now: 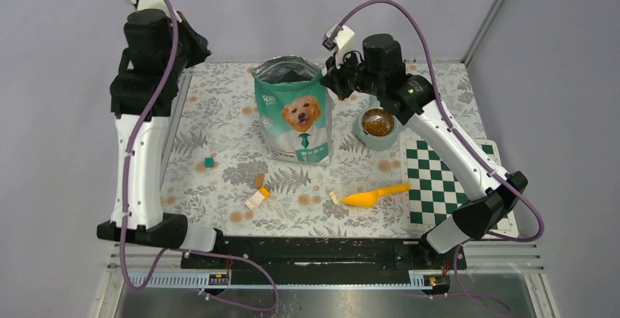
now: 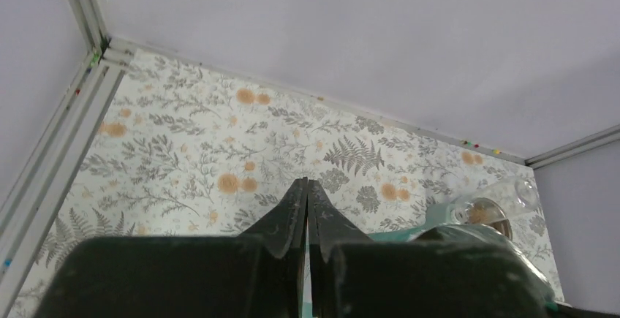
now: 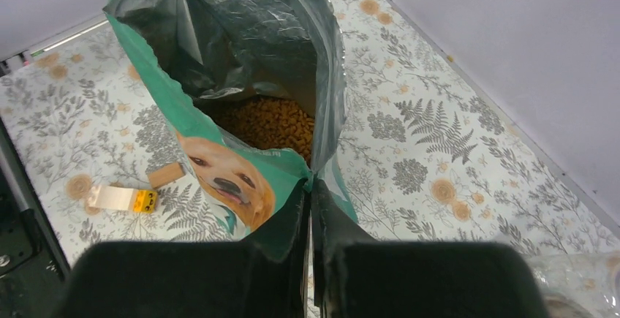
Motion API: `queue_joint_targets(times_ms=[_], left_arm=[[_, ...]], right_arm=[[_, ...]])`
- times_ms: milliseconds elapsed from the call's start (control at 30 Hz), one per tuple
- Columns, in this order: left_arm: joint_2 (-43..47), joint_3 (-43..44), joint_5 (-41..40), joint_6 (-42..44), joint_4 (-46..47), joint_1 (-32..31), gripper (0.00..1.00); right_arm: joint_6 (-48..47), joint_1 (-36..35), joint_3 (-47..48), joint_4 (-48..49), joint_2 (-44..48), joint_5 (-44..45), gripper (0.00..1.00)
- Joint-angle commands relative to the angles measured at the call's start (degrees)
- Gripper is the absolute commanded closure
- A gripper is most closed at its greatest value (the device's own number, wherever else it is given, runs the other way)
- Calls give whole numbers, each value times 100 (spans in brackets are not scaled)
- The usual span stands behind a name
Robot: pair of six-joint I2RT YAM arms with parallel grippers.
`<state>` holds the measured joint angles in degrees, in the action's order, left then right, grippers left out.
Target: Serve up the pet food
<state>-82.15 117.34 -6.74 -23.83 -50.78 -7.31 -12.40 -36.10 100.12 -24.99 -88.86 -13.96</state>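
Note:
The pet food shows as brown kibble (image 3: 270,124) inside the open teal bag (image 1: 292,110) with a golden retriever on it, standing upright mid-table. More kibble (image 1: 378,122) fills the grey bowl (image 1: 364,134) to the bag's right. My right gripper (image 3: 308,185) is shut, its fingertips pinching the bag's rim at the right side seam; from above it sits at the bag's upper right corner (image 1: 327,78). My left gripper (image 2: 307,183) is shut on nothing, raised over the far left of the floral mat (image 1: 196,44).
An orange scoop (image 1: 373,196) lies on the mat in front of the bag. Small toy blocks (image 1: 256,198) (image 1: 209,161) are scattered at the front left. A green checkered board (image 1: 439,179) lies at the right. Enclosure walls stand close behind.

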Motion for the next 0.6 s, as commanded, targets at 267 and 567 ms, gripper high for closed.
queue_joint_targets(times_ms=[267, 567], left_arm=[[662, -993, 1997, 1856, 908, 143, 46], [826, -1342, 4687, 2921, 730, 637, 23]], right_arm=[[242, 117, -161, 979, 821, -1083, 35], [-113, 438, 119, -184, 580, -1788, 8]])
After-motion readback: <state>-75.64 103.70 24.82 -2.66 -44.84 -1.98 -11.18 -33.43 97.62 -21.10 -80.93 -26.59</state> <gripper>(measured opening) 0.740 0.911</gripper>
